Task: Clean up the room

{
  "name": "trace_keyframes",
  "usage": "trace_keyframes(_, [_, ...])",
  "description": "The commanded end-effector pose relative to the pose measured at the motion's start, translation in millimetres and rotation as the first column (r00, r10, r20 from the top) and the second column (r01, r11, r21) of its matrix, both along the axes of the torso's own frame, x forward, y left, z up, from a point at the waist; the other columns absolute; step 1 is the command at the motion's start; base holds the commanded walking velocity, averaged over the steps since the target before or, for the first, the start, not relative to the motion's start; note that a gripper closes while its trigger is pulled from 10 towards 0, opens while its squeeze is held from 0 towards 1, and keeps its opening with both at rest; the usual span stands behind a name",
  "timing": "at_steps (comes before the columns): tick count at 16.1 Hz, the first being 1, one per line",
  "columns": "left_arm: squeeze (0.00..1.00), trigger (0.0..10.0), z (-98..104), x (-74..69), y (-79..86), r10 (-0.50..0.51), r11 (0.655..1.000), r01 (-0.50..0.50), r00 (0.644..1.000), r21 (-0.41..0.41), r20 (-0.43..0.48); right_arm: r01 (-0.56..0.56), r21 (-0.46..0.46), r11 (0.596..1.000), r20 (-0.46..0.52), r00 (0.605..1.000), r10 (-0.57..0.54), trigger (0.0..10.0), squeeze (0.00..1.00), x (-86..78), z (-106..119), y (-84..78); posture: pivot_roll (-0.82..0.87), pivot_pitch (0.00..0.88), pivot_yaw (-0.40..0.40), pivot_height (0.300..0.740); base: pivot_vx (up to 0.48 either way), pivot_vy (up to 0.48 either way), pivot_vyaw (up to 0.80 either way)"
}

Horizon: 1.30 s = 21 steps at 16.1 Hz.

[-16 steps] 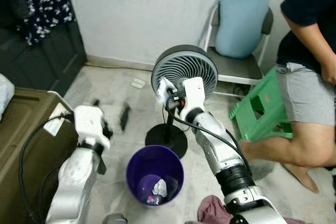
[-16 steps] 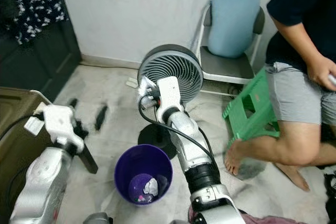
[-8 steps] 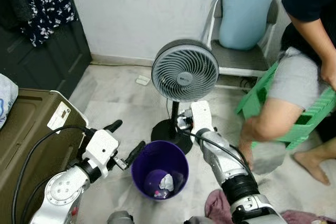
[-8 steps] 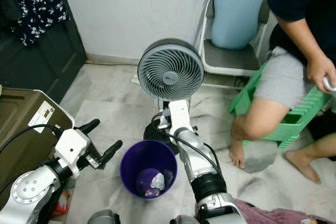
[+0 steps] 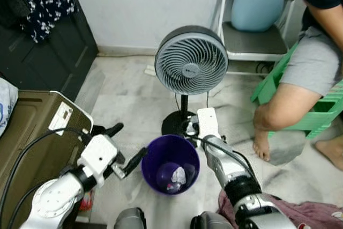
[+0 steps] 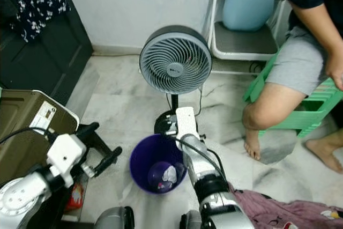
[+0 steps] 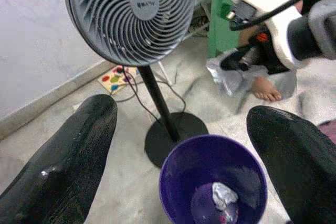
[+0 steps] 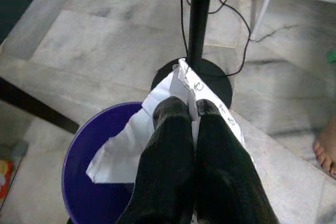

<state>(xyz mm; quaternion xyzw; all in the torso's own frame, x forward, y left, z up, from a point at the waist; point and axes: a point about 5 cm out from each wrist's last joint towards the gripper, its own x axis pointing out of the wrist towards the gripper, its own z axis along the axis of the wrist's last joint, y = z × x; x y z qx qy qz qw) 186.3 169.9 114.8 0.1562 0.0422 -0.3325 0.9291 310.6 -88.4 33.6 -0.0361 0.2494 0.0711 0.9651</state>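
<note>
Right gripper (image 8: 191, 109) pinched a white paper (image 8: 131, 145) above the purple bin (image 5: 170, 163), left gripper (image 5: 130, 146) wide open beside it

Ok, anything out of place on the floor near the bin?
Yes: a maroon cloth lies crumpled on the floor beside the purple bin, near the robot's right. The right gripper holds paper over the bin.

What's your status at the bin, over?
Right gripper shut on white paper, above purple bin's rim. Left gripper open, beside bin. Crumpled paper already inside. Fan stands just behind bin.
</note>
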Motion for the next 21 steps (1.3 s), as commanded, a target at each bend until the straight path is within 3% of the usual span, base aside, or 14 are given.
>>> trace_keyframes(1, [0.0,10.0,5.9,-1.1,4.6,0.007,1.0,-0.007,1.0,0.014,0.007,0.007,0.004,1.0,0.006,1.0,-0.007,10.0,0.0,0.9,0.6,5.1,0.09,0.199,0.068,0.74,0.0,0.0,0.0])
trace_keyframes(10, [0.0,10.0,13.1,-12.7,27.7,0.062,0.994,-0.06,0.998,0.089,-0.021,-0.081,0.074,0.994,0.03,0.996,0.079,10.0,0.0,2.1,4.8,54.7,0.19,0.222,0.121,0.74,0.0,0.0,0.0])
trace_keyframes(12, [0.0,10.0,13.5,-13.2,32.1,0.08,0.992,-0.077,0.997,0.098,-0.023,-0.083,0.083,0.993,0.031,0.996,0.081,10.0,0.0,2.1,5.3,58.8,0.2,0.222,0.128,0.74,0.0,0.0,0.0])
trace_keyframes(13, [0.0,10.0,13.8,-13.5,34.9,0.082,0.991,-0.079,0.996,0.104,-0.024,-0.069,0.087,0.994,0.034,0.997,0.066,10.0,1.0,3.1,5.9,58.9,0.2,0.219,0.13,0.74,0.0,0.0,0.0])
trace_keyframes(21, [0.0,10.0,18.6,-11.5,35.9,0.095,0.989,-0.094,0.995,0.113,-0.003,-0.039,0.111,0.993,0.063,0.997,0.032,10.0,1.0,8.9,10.6,57.4,0.22,0.2,0.134,0.74,0.0,0.0,0.0])
